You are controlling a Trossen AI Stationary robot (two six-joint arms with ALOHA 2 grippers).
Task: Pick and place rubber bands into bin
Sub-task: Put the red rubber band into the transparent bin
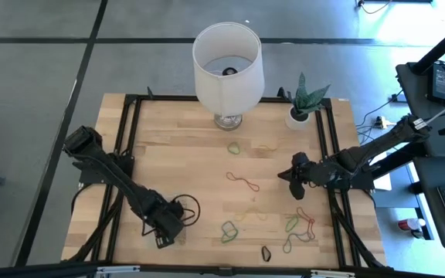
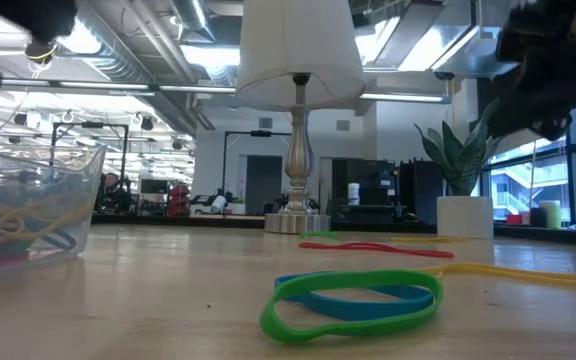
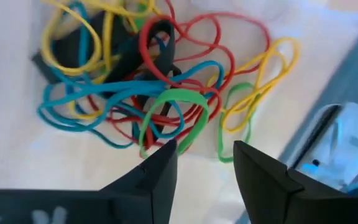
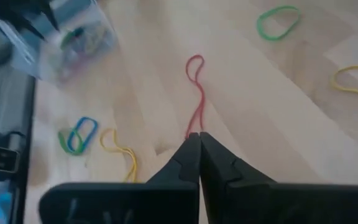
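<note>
Left gripper (image 3: 204, 165) hangs over the bin (image 1: 170, 229) at the table's near-left corner, fingers (image 3: 157, 171) parted to a narrow gap, nothing between them – pointing down at a tangle of rubber bands (image 3: 160, 87) in the bin: yellow, blue, red, green, one black. In the low view the bin (image 2: 28, 205) sits far left, clear-walled, bands visible through it.

Right gripper (image 4: 199, 155) is on the table's right side, raised off the wood, fingers pressed together – shut, apparently empty. Just ahead of its tips lies a long red band (image 4: 195, 93); same band mid-table from above (image 1: 242, 182).

Loose bands on the table (image 1: 161, 147): a green one (image 1: 234, 147) near the lamp base, a green-and-blue pair (image 1: 229, 230) near the front edge, a black one (image 1: 266, 252) at the very front, a red and green cluster (image 1: 300, 226) front right, faint yellow ones around the middle. Low view puts the green-and-blue pair (image 2: 353, 300) closest to the lens.

Surface is pale butcher-block wood on a black frame. White-shaded lamp (image 1: 227, 68) on a silver base at the back, small snake plant in a white pot (image 1: 300, 114) beside it. Floor grey. Beyond the table: open workspace, ceiling lights, windows right.

Left arm reaches from the left edge diagonally toward the front; right arm comes in from the right edge, roughly level. No readable writing.
</note>
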